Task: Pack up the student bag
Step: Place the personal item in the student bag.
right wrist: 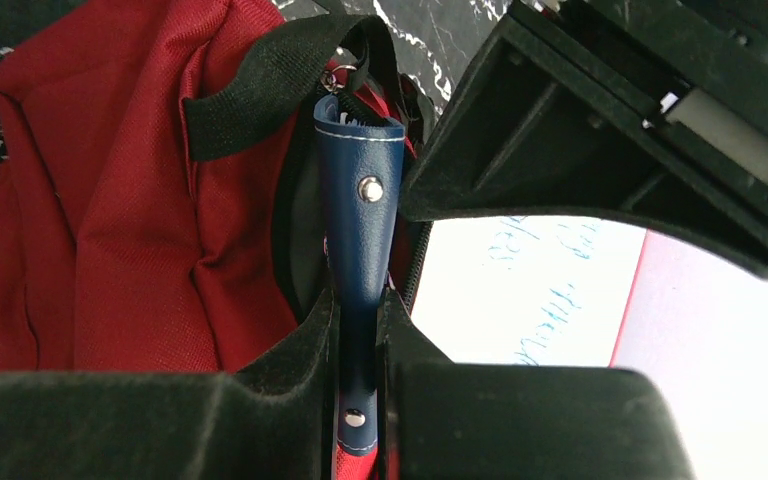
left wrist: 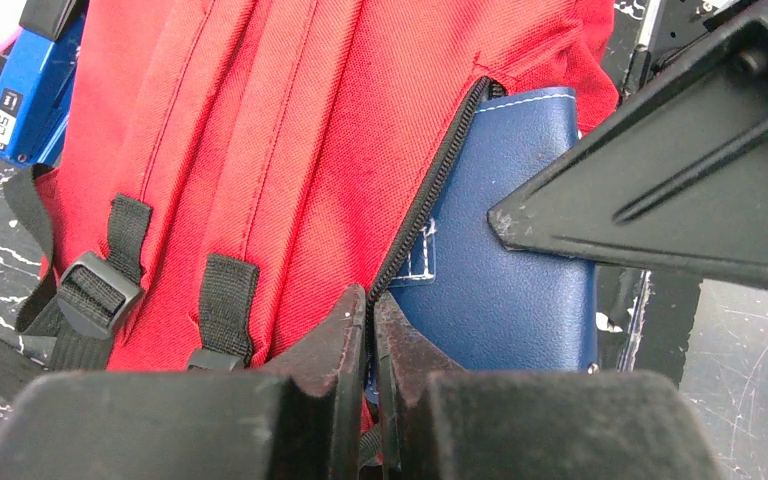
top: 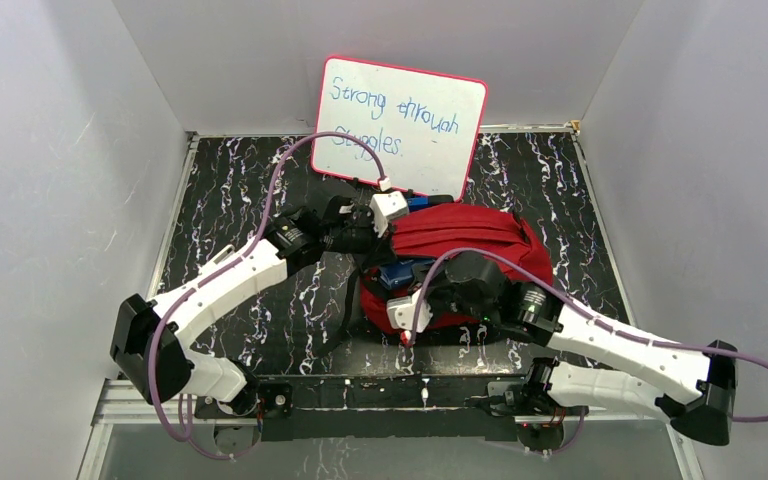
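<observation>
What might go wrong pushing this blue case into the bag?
The blue case is only partly inside the student bag; its corner may snag on the zipper. The left gripper pinches just the opening's edge; a slip could let the mouth close. The right gripper works close by, so the two might collide.

A robot test booth in a lab: plain white walls (top: pixel 50 150) box in a black marbled table (top: pixel 230 190), a handwritten whiteboard (top: pixel 400 125) leans at twelve o'clock, and a left arm (top: pixel 222 285) and right arm (top: pixel 625 350) are bolted at six o'clock.
</observation>
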Controlling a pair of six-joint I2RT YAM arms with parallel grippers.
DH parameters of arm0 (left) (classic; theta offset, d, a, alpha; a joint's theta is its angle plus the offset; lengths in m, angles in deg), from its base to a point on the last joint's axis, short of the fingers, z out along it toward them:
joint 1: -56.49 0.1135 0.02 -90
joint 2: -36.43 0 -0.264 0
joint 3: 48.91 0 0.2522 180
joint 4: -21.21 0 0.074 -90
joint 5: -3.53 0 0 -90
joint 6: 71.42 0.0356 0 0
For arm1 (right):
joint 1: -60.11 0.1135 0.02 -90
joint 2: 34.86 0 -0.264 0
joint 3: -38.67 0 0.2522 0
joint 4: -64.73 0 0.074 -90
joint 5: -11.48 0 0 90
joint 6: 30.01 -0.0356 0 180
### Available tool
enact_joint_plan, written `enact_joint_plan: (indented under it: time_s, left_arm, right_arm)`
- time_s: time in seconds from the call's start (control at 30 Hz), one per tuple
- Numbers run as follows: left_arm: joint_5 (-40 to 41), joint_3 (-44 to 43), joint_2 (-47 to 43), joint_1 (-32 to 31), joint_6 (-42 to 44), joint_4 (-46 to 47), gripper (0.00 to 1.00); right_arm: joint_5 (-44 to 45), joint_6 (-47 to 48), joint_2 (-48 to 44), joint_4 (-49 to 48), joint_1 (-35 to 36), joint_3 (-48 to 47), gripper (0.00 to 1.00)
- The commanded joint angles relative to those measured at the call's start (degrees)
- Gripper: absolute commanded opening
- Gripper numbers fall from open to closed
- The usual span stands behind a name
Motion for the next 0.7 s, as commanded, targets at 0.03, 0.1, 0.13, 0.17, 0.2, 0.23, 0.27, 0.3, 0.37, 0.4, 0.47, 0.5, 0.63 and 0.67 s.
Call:
enact_joint_plan:
  time_s: [0.03,0.1,0.13,0.17,0.2,0.23,0.27,0.3,0.37,0.4,0.47,0.5,0.63,0.67]
  left_arm:
    - [-4.23,-5.86,-1.79,-0.28,-0.89,2.4,0.0]
    - [-4.27,-6.05,-1.54,-0.25,-0.89,2.16,0.0]
    - [-4.3,-6.14,-1.43,-0.24,-0.89,2.12,0.0]
    - [-4.37,-6.21,-1.34,-0.27,-0.96,2.13,0.0]
    - [-4.53,-6.36,-1.26,-0.2,-1.04,2.09,0.0]
    - [-4.75,-6.5,-1.16,-0.26,-1.21,2.07,0.0]
    - [-4.99,-6.6,-1.11,-0.26,-1.24,2.08,0.0]
    - [-5.34,-6.72,-1.15,-0.24,-1.43,2.05,0.0]
    - [-5.79,-6.95,-1.07,-0.26,-1.78,2.12,0.0]
    - [-6.33,-7.12,-1.02,-0.27,-1.97,2.04,0.0]
    - [-7.34,-7.46,-0.98,-0.27,-2.55,2.03,0.0]
    - [-7.82,-7.62,-0.98,-0.28,-2.81,2.0,0.0]
    - [-9.37,-8.04,-1.44,-0.26,-3.58,1.94,0.0]
    - [-9.81,-8.11,-1.69,-0.26,-3.75,1.89,0.0]
  right_arm:
    - [18.97,2.69,4.08,1.23,4.3,-4.35,0.0]
    - [23.08,1.28,5.58,1.72,5.9,-5.02,0.0]
    - [24.81,0.46,6.19,2.12,6.68,-5.25,0.0]
    - [26.34,-0.28,6.74,2.28,7.4,-5.39,0.0]
    - [27.83,-1.02,7.33,2.29,7.98,-5.42,0.0]
    - [29.06,-1.67,7.83,2.24,8.58,-5.42,0.0]
    - [30.08,-2.35,8.38,2.28,8.77,-5.49,0.0]
    - [31.11,-3.04,8.98,2.26,9.05,-5.58,0.0]
    - [32.41,-4.93,10.09,2.27,9.41,-5.9,0.0]
    - [32.97,-5.84,10.84,2.19,9.64,-6.16,0.0]
    - [34.23,-7.44,12.48,2.21,10.06,-6.78,0.0]
    - [35.07,-8.25,13.44,2.46,10.23,-7.04,0.0]
    - [37.35,-11.49,17.4,2.85,10.55,-8.77,0.0]
    - [37.4,-12.25,18.38,2.57,10.66,-9.05,0.0]
